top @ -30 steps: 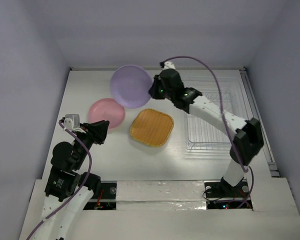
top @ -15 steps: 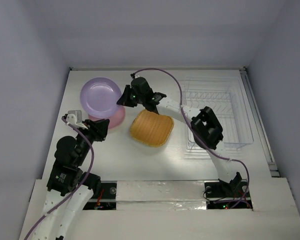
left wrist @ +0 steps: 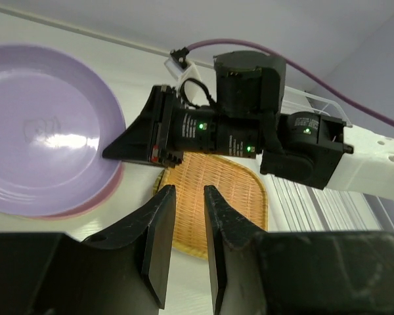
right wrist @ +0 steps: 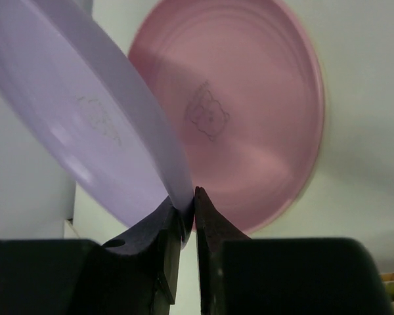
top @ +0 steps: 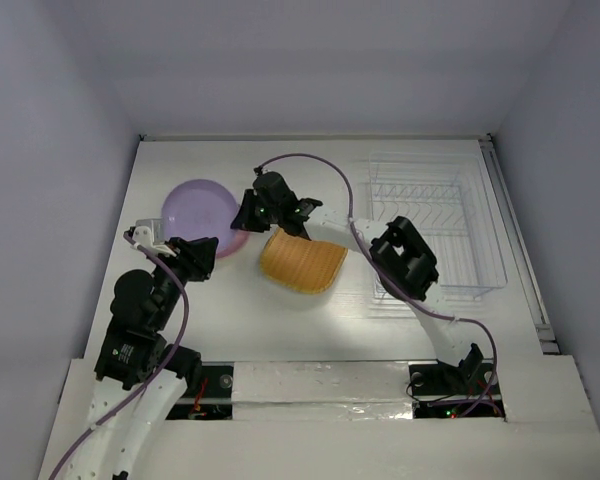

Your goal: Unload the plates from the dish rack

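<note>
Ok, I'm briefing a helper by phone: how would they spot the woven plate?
Find the white wire dish rack on the right of the table. Just left of it lies the orange woven rounded-square plate. Its neighbours further left, a purple round plate over a pink one, are smooth.

Purple plate (top: 202, 210) — pale lilac, smooth, glossy, faint outline stamp at centre. Pink plate (right wrist: 249, 111): soft rose, faint concentric rings, small bear-like line drawing in middle. Woven plate (top: 302, 262) — orange-tan, fine basket-weave pattern. Dish rack (top: 435, 215): white thin wire. Table (top: 310, 320): white. Right arm (top: 342, 230), left arm (top: 140, 410): white links, black joints. Left gripper (left wrist: 184, 190), right gripper (right wrist: 189, 197): black. Cable (top: 305, 158): purple. Lights (left wrist: 200, 126) on right wrist: green.
</note>
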